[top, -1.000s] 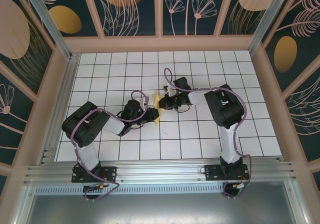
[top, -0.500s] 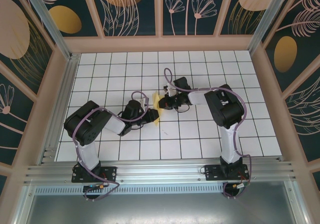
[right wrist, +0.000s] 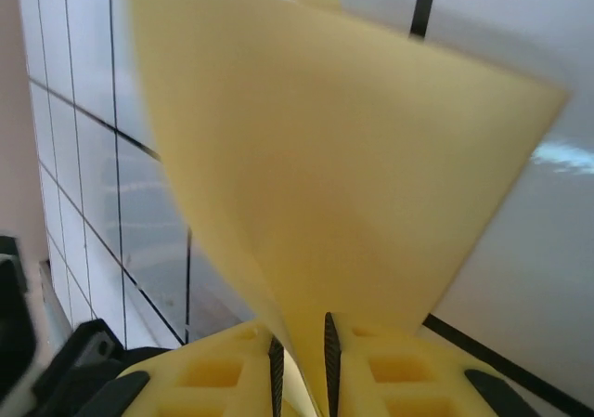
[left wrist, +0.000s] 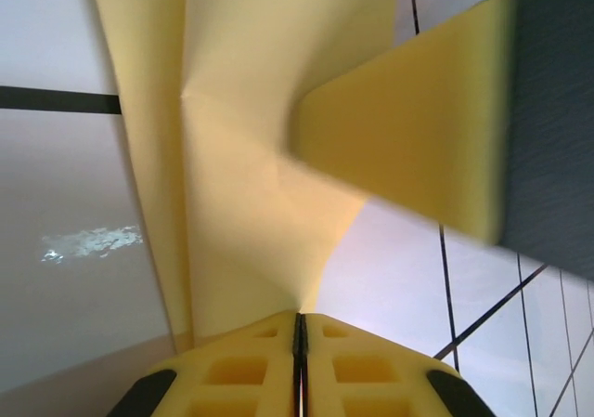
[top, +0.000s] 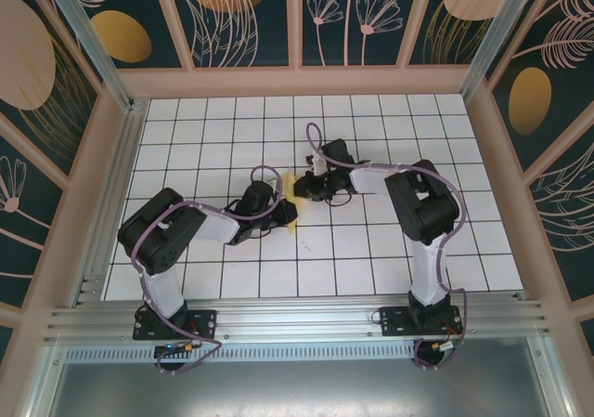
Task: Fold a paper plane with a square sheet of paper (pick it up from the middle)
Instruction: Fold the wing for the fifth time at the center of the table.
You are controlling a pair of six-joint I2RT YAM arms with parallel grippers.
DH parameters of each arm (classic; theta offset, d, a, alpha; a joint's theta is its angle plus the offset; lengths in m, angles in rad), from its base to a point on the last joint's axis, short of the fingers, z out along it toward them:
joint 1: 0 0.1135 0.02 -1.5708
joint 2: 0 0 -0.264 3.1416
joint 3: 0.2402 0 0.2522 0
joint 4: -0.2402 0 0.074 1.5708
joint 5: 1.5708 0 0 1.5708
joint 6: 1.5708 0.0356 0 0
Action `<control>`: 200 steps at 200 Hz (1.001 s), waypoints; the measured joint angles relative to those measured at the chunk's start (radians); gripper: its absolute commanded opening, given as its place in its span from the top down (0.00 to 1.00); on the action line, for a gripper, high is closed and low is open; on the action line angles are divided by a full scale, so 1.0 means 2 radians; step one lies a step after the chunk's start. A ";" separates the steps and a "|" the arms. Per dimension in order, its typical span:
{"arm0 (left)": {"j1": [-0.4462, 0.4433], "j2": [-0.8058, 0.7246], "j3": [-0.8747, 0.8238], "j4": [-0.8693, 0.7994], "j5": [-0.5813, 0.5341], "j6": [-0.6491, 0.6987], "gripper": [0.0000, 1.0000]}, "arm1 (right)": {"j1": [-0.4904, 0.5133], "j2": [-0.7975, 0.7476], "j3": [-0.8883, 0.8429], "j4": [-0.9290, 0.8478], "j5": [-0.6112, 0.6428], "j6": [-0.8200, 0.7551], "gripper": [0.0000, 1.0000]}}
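The pale yellow sheet of paper (top: 297, 187) is creased and held up off the tiles between the two arms at the table's middle. My left gripper (top: 284, 212) is at its near end; in the left wrist view the fingers (left wrist: 299, 322) meet with the paper (left wrist: 251, 157) pinched at their tip. My right gripper (top: 303, 190) is at the far end. In the right wrist view its jaws (right wrist: 302, 347) stand slightly apart, and a folded layer of paper (right wrist: 334, 175) runs down through the gap. A yellow right fingertip (left wrist: 418, 148) shows beside the paper.
White grid tiles (top: 371, 241) cover the table, walled in by a wooden frame (top: 483, 138). A metal rail (top: 297, 317) runs along the near edge. Both arms crowd the middle, cables looping above them.
The left gripper has squeezed tighter on the paper and shifted slightly right. The right gripper's jaws have parted from shut, and that wrist has moved a little back and right.
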 measured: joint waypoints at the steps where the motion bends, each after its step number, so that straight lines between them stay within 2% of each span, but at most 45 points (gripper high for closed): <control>1: 0.000 0.000 0.001 -0.002 0.000 0.000 0.91 | 0.000 -0.001 0.000 0.000 0.001 0.000 0.79; 31: -0.001 0.000 0.008 -0.018 -0.003 0.000 0.94 | 0.001 -0.048 -0.009 -0.004 0.052 0.010 0.81; 61: -0.002 0.000 0.013 -0.026 -0.010 0.000 0.96 | 0.008 -0.056 -0.013 -0.010 0.083 0.010 0.89; 91: -0.003 0.001 0.017 -0.032 -0.013 -0.003 0.99 | 0.026 -0.050 -0.013 -0.013 0.089 0.009 0.95; 138: -0.003 0.001 0.018 -0.034 -0.014 -0.007 1.00 | 0.030 -0.004 -0.001 -0.014 0.080 0.009 0.98; 170: -0.003 0.001 0.018 -0.034 -0.014 -0.009 0.96 | 0.029 0.011 0.004 -0.013 0.073 0.009 0.98; 200: -0.002 -0.004 0.021 -0.043 -0.012 -0.013 0.89 | 0.029 0.016 0.008 -0.015 0.072 0.008 0.99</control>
